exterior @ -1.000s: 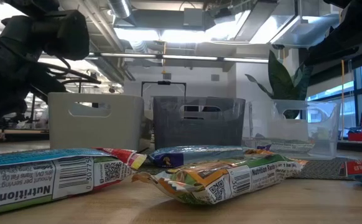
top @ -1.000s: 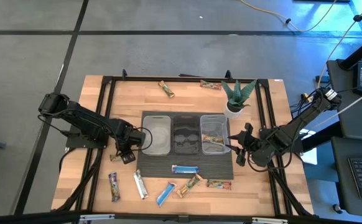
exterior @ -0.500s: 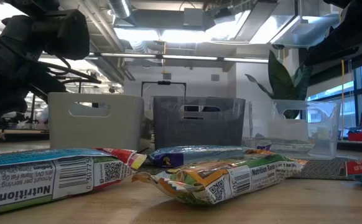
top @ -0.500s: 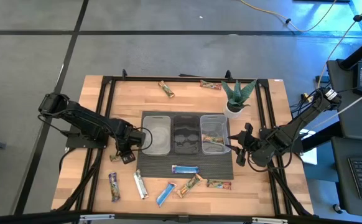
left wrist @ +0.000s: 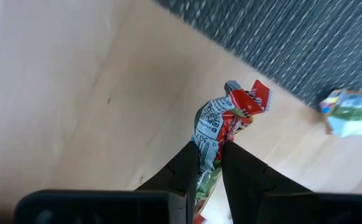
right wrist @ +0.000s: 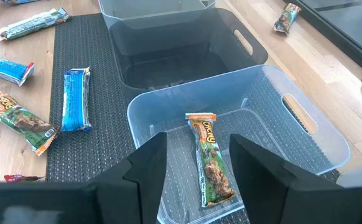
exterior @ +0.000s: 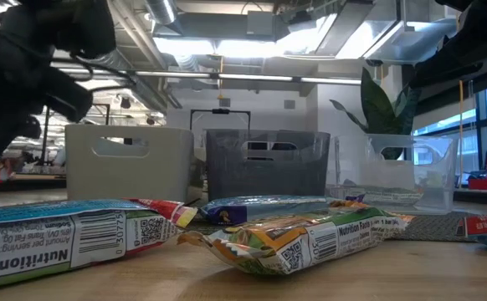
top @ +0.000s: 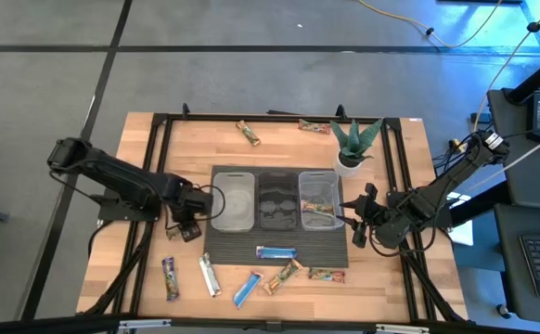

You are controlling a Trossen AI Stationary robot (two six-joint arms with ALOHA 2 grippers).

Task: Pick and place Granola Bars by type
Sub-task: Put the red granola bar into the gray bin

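Left gripper [left wrist: 209, 163], at centre-left of the high view, pinches a crinkled red-and-green granola bar [left wrist: 221, 127] above the wooden bench [top: 140, 148]. Right gripper [right wrist: 193, 163] hangs spread over the right clear plastic bin [right wrist: 321, 134], which holds one tan-green bar [right wrist: 209, 163]; middle bin [right wrist: 168, 53] looks empty, loose bars [top: 279, 276] along the lower edge

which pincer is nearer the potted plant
Right. The right pincer hovers by the clear bin, just in front of the potted plant. The left pincer, shut on a granola bar, is across the three bins at the table's left.
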